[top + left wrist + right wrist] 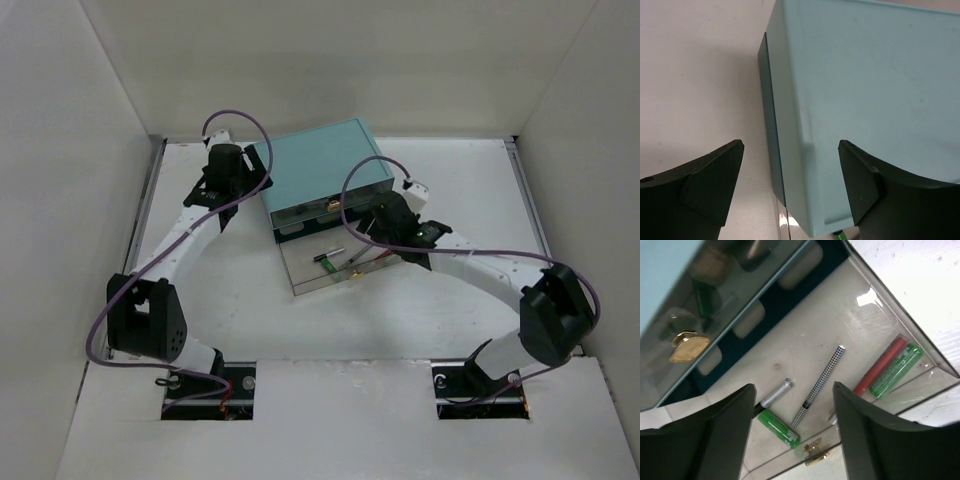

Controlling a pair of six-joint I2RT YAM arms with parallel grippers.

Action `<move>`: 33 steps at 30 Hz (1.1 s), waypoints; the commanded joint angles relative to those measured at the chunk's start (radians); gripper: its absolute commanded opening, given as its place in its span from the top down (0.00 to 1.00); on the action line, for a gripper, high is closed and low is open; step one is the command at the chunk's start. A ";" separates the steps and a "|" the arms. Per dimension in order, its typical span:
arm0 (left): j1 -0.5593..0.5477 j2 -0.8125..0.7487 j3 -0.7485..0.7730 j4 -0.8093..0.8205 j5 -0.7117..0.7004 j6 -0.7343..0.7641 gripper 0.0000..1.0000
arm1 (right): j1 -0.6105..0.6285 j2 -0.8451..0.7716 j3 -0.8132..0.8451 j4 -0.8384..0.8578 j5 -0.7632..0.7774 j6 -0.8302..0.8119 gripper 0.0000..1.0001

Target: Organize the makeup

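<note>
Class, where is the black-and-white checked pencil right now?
In the right wrist view the checked pencil lies diagonally in the open drawer, between the green tube at left and the red pencil at right.

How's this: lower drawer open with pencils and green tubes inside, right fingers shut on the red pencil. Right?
No. The right wrist view shows the right fingers open and empty; the red pencil lies loose in the drawer.

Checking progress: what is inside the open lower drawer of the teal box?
A checkered pencil, a red pencil, a green tube beside it and a silver-capped green tube. The right gripper hides parts of the drawer.
</note>
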State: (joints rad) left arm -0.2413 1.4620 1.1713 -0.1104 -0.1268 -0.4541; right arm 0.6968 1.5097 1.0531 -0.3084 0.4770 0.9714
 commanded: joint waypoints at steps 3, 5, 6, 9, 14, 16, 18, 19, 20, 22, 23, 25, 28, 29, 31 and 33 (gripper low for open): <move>0.026 0.067 0.064 0.051 0.041 -0.109 0.32 | 0.005 -0.132 -0.079 0.078 -0.026 -0.178 0.18; 0.026 0.092 0.068 0.067 0.059 -0.118 0.38 | 0.023 -0.164 -0.131 0.118 -0.058 -0.259 0.11; 0.026 0.107 0.073 0.074 0.070 -0.120 0.43 | 0.037 -0.183 -0.163 0.138 -0.073 -0.292 0.09; 0.026 0.139 0.076 0.074 0.076 -0.129 0.57 | 0.085 -0.220 -0.243 0.186 -0.132 -0.359 0.00; 0.027 0.172 0.074 0.058 0.076 -0.130 0.75 | 0.178 -0.229 -0.346 0.307 -0.245 -0.432 0.02; 0.023 0.179 0.074 0.055 0.069 -0.130 0.81 | 0.189 -0.204 -0.354 0.339 -0.287 -0.427 0.18; 0.018 0.184 0.071 0.055 0.072 -0.127 0.84 | 0.189 -0.163 -0.347 0.359 -0.314 -0.430 0.25; 0.018 0.187 0.070 0.055 0.075 -0.126 0.85 | 0.189 -0.136 -0.340 0.374 -0.314 -0.431 0.29; 0.018 0.189 0.068 0.055 0.076 -0.124 0.86 | 0.189 -0.114 -0.331 0.383 -0.314 -0.433 0.31; 0.020 0.192 0.065 0.054 0.076 -0.124 0.88 | 0.183 -0.057 -0.300 0.403 -0.305 -0.438 0.43; 0.020 0.193 0.065 0.052 0.079 -0.121 0.89 | 0.180 -0.031 -0.277 0.405 -0.301 -0.441 0.51; 0.021 0.193 0.064 0.049 0.085 -0.117 0.89 | 0.172 0.013 -0.237 0.423 -0.275 -0.457 0.58; 0.024 0.196 0.060 0.048 0.096 -0.113 0.91 | 0.162 0.087 -0.161 0.472 -0.212 -0.497 0.59; 0.024 0.198 0.060 0.048 0.099 -0.110 0.91 | 0.158 0.107 -0.139 0.492 -0.192 -0.500 0.58; 0.024 0.201 0.060 0.044 0.107 -0.104 0.91 | 0.146 0.151 -0.108 0.564 -0.144 -0.500 0.58; 0.023 0.205 0.057 0.040 0.115 -0.100 0.92 | 0.132 0.197 -0.090 0.650 -0.094 -0.496 0.58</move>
State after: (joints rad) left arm -0.2138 1.6260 1.2266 -0.0143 -0.0544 -0.5732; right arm 0.8612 1.6737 0.8871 0.0948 0.2604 0.5003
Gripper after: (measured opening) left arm 0.204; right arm 0.421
